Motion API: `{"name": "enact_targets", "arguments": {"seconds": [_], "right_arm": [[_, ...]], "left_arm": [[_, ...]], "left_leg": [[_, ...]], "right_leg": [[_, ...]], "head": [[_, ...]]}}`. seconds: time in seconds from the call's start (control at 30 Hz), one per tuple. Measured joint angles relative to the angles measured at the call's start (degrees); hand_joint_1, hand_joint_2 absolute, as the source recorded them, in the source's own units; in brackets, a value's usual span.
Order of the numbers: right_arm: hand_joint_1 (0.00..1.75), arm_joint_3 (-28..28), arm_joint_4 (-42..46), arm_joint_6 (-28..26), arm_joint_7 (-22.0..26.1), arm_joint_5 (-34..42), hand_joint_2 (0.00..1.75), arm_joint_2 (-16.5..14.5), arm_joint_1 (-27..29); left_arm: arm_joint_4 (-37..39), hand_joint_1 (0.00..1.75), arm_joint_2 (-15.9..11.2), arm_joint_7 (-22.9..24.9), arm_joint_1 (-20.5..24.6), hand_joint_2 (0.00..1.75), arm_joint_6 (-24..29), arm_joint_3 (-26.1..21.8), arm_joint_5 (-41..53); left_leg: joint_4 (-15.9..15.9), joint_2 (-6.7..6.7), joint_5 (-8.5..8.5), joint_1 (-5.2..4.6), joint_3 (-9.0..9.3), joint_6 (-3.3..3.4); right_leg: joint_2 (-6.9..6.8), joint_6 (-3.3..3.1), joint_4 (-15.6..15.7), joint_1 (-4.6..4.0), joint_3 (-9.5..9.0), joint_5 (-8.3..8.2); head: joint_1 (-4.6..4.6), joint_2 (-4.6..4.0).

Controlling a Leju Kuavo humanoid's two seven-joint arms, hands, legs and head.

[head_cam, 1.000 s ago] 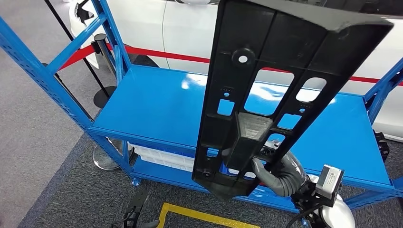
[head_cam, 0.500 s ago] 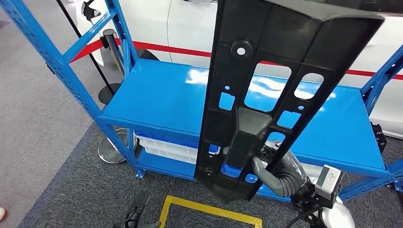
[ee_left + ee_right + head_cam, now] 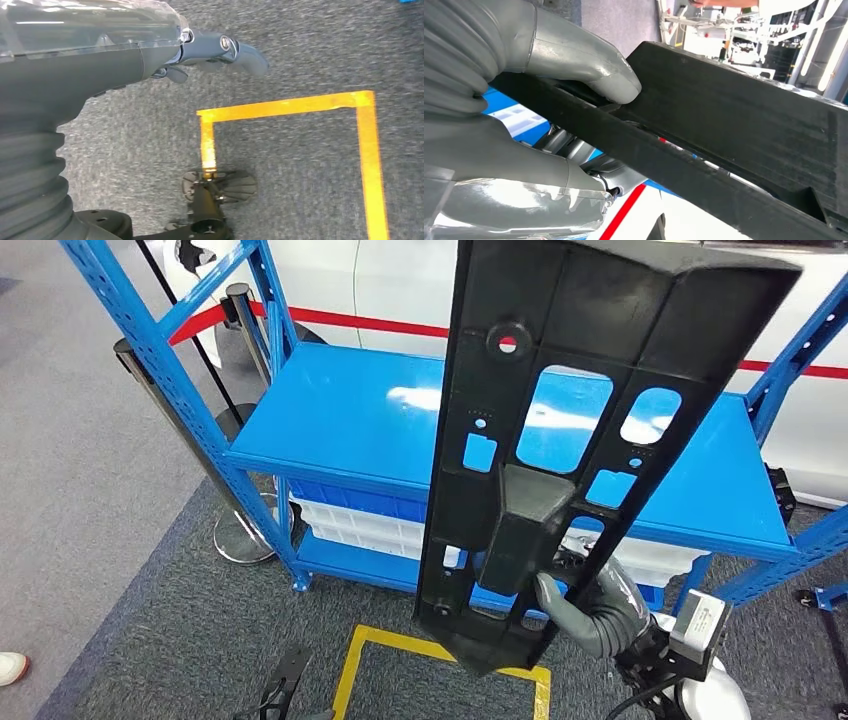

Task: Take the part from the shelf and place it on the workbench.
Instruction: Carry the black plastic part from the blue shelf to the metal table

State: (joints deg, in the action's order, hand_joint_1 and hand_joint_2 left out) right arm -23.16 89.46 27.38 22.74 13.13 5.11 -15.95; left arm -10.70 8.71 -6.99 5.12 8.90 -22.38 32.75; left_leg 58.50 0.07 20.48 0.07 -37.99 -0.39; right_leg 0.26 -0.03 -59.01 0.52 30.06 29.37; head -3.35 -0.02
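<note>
The part point(image 3: 560, 440) is a long black plastic panel with several cutouts, held upright in front of the blue shelf point(image 3: 340, 430). My right hand point(image 3: 590, 605) grips it near its lower end. In the right wrist view the thumb point(image 3: 584, 67) presses on the part's point(image 3: 749, 125) ribbed edge, with the other fingers wrapped under it. The shelf's top deck behind the part is bare. My left hand point(image 3: 200, 50) hangs over the grey carpet with nothing in it, fingers loosely apart.
White bins point(image 3: 350, 525) sit on the shelf's lower level. A yellow taped square point(image 3: 440, 650) marks the carpet in front. Behind the shelf are a white car point(image 3: 390, 290), a red barrier belt point(image 3: 370, 325) and a stanchion point(image 3: 235, 300). A person's shoe point(image 3: 12, 668) shows at far left.
The whole view has shifted: the shelf now sits farther away and higher in the picture, with more carpet and yellow tape showing. The part stays in my right hand.
</note>
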Motion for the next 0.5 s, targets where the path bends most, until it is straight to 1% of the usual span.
{"name": "enact_targets", "arguments": {"seconds": [0.03, 0.07, 0.1, 0.13, 0.17, 0.2, 0.23, 0.27, 0.3, 0.33, 0.37, 0.4, 0.43, 0.47, 0.5], "right_arm": [[1.75, 0.05, 0.05, 0.02, 0.01, -0.01, 1.75, 0.01, 0.01], [1.75, 0.07, 0.16, 0.04, 0.01, -0.02, 1.75, 0.0, 0.06], [1.75, 0.08, 0.27, 0.09, 0.01, -0.03, 1.75, -0.01, 0.08], [1.75, 0.08, 0.37, 0.16, 0.01, -0.01, 1.75, -0.02, 0.08], [1.75, 0.08, 0.45, 0.27, -0.02, 0.09, 1.75, -0.04, 0.08], [1.75, 0.08, 0.48, 0.44, -0.07, 0.26, 1.75, -0.08, 0.06], [1.75, 0.08, 0.48, 0.62, -0.12, 0.49, 1.75, -0.13, 0.03], [1.75, 0.09, 0.47, 0.79, -0.16, 0.74, 1.75, -0.19, -0.01], [1.75, 0.1, 0.46, 0.91, -0.19, 0.95, 1.75, -0.23, -0.08], [1.75, 0.13, 0.46, 0.97, -0.2, 1.08, 1.75, -0.27, -0.19], [1.75, 0.17, 0.46, 1.01, -0.2, 1.15, 1.75, -0.31, -0.31], [1.75, 0.25, 0.46, 1.03, -0.2, 1.19, 1.75, -0.35, -0.44], [1.75, 0.34, 0.46, 1.04, -0.19, 1.22, 1.75, -0.4, -0.57], [1.75, 0.45, 0.44, 1.04, -0.16, 1.25, 1.75, -0.46, -0.67], [1.75, 0.58, 0.41, 1.05, -0.11, 1.28, 1.75, -0.5, -0.72]], "left_arm": [[0.01, 0.0, -0.02, 0.42, -0.11, 1.75, 0.02, 0.0, 0.08], [0.01, 0.0, -0.03, 0.82, -0.26, 1.75, 0.05, 0.0, 0.13], [0.02, 0.0, -0.05, 1.17, -0.41, 1.75, 0.1, 0.0, 0.08], [0.02, 0.0, -0.07, 1.46, -0.53, 1.75, 0.15, 0.0, -0.04], [0.02, 0.0, -0.07, 1.66, -0.63, 1.75, 0.2, 0.0, -0.17], [0.02, 0.0, -0.08, 1.78, -0.73, 1.75, 0.24, 0.0, -0.3], [0.02, 0.0, -0.08, 1.83, -0.85, 1.75, 0.28, -0.01, -0.38], [0.02, 0.0, -0.08, 1.83, -0.96, 1.75, 0.32, -0.01, -0.4], [0.02, 0.0, -0.08, 1.83, -1.05, 1.75, 0.34, -0.02, -0.42], [0.02, 0.0, -0.09, 1.81, -1.07, 1.75, 0.36, -0.02, -0.42], [0.02, 0.0, -0.15, 1.79, -1.02, 1.75, 0.37, -0.02, -0.42], [0.02, 0.0, -0.22, 1.73, -0.91, 1.75, 0.37, -0.02, -0.41], [0.02, 0.0, -0.28, 1.68, -0.8, 1.75, 0.37, -0.03, -0.4], [0.02, 0.0, -0.34, 1.63, -0.72, 1.75, 0.36, -0.03, -0.4], [0.02, 0.0, -0.33, 1.58, -0.72, 1.75, 0.34, -0.04, -0.38]], "left_leg": [[0.26, -0.05, 0.27, 0.1, -0.35, -0.34], [1.18, -0.09, 1.56, 0.2, -0.9, -0.66], [3.13, -0.11, 3.83, 0.31, -1.7, -0.96], [6.23, -0.1, 6.88, 0.42, -2.67, -1.21], [10.07, -0.09, 9.73, 0.47, -3.59, -1.41], [13.72, -0.09, 11.63, 0.51, -4.18, -1.53], [16.31, -0.09, 12.24, 0.53, -4.17, -1.56], [17.15, -0.09, 11.58, 0.52, -3.3, -1.47], [15.76, -0.1, 10.1, 0.48, -1.32, -1.22], [12.5, -0.11, 8.74, 0.37, 1.7, -0.79], [7.88, -0.09, 8.47, 0.16, 5.31, -0.22], [3.45, -0.09, 8.8, -0.06, 8.53, 0.2], [0.21, -0.09, 9.43, -0.34, 10.62, 0.57], [-1.62, -0.1, 9.9, -0.59, 11.52, 0.82], [-2.2, -0.11, 9.5, -0.72, 11.43, 0.98]], "right_leg": [[-0.1, -0.48, 0.13, 0.06, 0.41, -0.46], [-0.21, -1.0, 0.21, 0.11, 0.99, -1.09], [-0.32, -1.41, 0.31, 0.21, 1.71, -1.78], [-0.38, -1.68, 0.29, 0.21, 2.52, -2.47], [-0.39, -1.8, 0.27, 0.17, 3.44, -3.19], [-0.4, -1.81, 0.24, 0.1, 4.39, -3.9], [-0.42, -1.8, 0.21, 0.02, 5.34, -4.62], [-0.43, -1.75, 0.18, -0.06, 6.25, -5.33], [-0.44, -1.7, 0.17, -0.17, 7.1, -6.01], [-0.44, -1.63, 0.14, -0.25, 7.82, -6.67], [-0.45, -1.48, 0.12, -0.37, 8.38, -7.27], [-0.52, -1.27, 0.14, -0.41, 8.73, -7.84], [-0.63, -0.99, 0.25, -0.34, 8.87, -8.41], [-0.75, -0.62, 0.47, -0.22, 8.92, -9.01], [-0.86, -0.23, 0.82, -0.08, 8.89, -9.69]], "head": [[-0.02, 0.0], [-0.03, 0.0], [-0.04, 0.0], [-0.05, 0.0], [-0.06, 0.0], [-0.06, 0.0], [-0.06, 0.0], [-0.06, 0.0], [-0.06, 0.0], [-0.07, 0.0], [-0.07, 0.0], [-0.07, 0.0], [-0.07, 0.0], [-0.08, 0.0], [-0.1, 0.0]]}}
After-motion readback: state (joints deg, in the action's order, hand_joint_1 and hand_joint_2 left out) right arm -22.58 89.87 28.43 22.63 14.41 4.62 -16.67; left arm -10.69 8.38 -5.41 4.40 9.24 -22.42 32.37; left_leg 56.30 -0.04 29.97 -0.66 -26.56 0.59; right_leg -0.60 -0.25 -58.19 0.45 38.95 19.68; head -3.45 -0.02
